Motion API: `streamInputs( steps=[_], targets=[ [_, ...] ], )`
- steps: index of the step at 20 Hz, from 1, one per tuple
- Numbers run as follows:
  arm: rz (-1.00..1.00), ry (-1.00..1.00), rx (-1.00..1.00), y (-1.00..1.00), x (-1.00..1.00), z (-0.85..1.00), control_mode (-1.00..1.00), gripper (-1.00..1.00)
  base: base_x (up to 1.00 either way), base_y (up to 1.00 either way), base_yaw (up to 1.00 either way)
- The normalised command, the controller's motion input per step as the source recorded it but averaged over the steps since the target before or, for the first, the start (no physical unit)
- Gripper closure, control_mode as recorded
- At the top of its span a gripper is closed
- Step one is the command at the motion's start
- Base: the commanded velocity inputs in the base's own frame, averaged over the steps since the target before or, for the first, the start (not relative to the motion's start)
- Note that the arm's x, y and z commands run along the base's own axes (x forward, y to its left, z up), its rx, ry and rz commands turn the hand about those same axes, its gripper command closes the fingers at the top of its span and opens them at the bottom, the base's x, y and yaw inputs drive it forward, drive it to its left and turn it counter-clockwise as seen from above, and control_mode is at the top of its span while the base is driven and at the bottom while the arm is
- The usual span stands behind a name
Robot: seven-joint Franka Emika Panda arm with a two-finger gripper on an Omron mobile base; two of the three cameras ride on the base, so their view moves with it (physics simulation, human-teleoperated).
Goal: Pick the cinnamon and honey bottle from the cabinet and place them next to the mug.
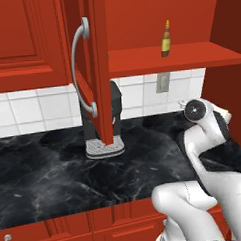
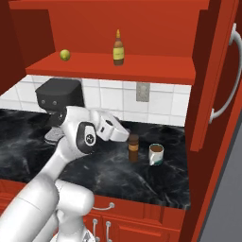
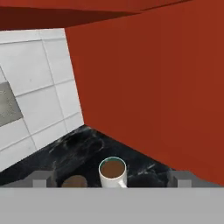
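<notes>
Wall: white square tiles [image 1: 27, 110] with grey joints, behind the desk
Outlet: a grey plate [image 2: 142, 91] set in the tiles, under the shelf
Desk: black marble top [image 1: 50, 181] with pale veins, glossy
Lower front: red drawers [image 2: 142, 222] with small grey pulls under the desk
Upper left: a red panelled door [image 1: 18, 37], closed
Appliance: a dark coffee machine [image 2: 59, 97] standing on the desk against the tiles
Light: even, soft shadows
</notes>
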Motion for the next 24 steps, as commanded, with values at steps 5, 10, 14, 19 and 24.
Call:
streamInputs(
  steps=[5, 10, 14, 19, 24],
  targets=[
    [0.31, 0.08, 0.00, 0.08, -0.49, 0.58, -1.00, -1.00, 0.00, 0.00, 0.00],
    [0.28, 0.14, 0.00, 0.21, -0.47, 0.70, -1.00, -1.00, 0.00, 0.00, 0.00],
    [0.23, 0.11, 0.00, 0.23, -0.52, 0.61, -1.00, -1.00, 0.00, 0.00, 0.00],
    [0.18, 0.02, 0.00, 0.23, -0.63, 0.54, -1.00, -1.00, 0.00, 0.00, 0.00],
    [0.09, 0.00, 0.00, 0.29, -0.49, 0.59, -1.00, -1.00, 0.00, 0.00, 0.00]
  ],
)
